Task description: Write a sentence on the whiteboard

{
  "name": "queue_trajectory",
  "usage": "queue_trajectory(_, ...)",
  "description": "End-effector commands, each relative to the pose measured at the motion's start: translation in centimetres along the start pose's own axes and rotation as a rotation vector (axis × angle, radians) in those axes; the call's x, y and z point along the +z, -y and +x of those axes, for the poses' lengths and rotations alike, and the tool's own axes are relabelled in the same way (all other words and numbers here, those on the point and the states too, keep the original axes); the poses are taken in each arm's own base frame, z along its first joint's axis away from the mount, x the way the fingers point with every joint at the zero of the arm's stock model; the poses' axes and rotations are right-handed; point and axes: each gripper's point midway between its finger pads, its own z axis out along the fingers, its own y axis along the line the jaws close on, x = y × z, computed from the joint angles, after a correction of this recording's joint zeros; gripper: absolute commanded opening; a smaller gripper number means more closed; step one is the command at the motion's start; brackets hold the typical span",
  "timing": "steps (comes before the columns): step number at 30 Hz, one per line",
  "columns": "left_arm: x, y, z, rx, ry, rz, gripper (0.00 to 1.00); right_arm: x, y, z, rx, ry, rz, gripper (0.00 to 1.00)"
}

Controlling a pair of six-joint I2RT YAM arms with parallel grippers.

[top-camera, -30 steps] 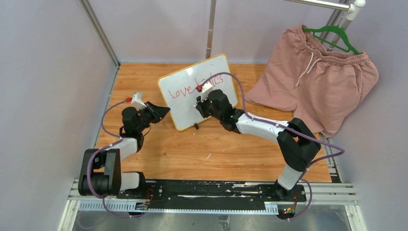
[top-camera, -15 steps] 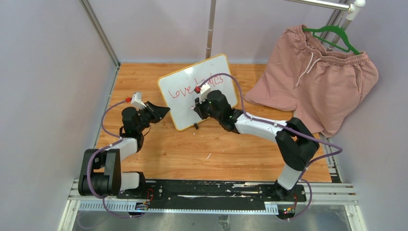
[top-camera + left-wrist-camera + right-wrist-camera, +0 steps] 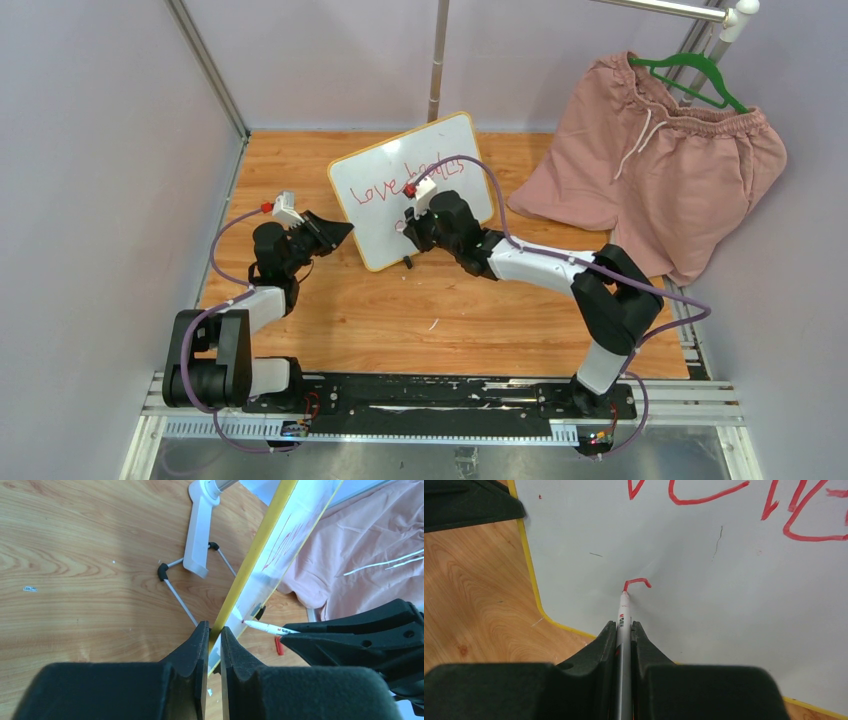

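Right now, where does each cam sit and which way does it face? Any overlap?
Top external: above and behind the robot, looking down on the table; left arm, right arm and the whiteboard between them show.
Left wrist: on the left arm, sighting along the left tool, clamped on the whiteboard's yellow edge, edge-on.
Right wrist: on the right arm, facing the board's front past the right tool gripping the marker, tip at a red stroke.
Shared: each wrist view shows the marker and the other arm's tool.

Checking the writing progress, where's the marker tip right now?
Right wrist view: the marker, clamped in the right gripper, touches the whiteboard near its lower left corner, at a short red stroke.
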Motion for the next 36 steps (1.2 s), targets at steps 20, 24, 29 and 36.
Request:
queue_trajectory(20,-0.3,0.2,-0.4,0.017,0.018,0.002,0.00,-0.9,3.3,0.2,-0.017,-0.032,0.121,0.00)
queue_trajectory(24,-0.2,0.2,-0.4,0.018,0.018,0.002,0.00,-0.8,3.6,-0.7,-0.023,-0.015,0.128,0.00)
queue_trajectory(29,-0.2,0.2,-0.4,0.018,0.017,0.003,0.00,-0.7,3.9,-1.9,-0.023,0.007,0.132,0.00)
queue_trajectory(36,-0.3,0.3,-0.4,0.019,0.019,0.005,0.00,-0.3,3.8,-2.8,-0.030,0.016,0.125,0.00)
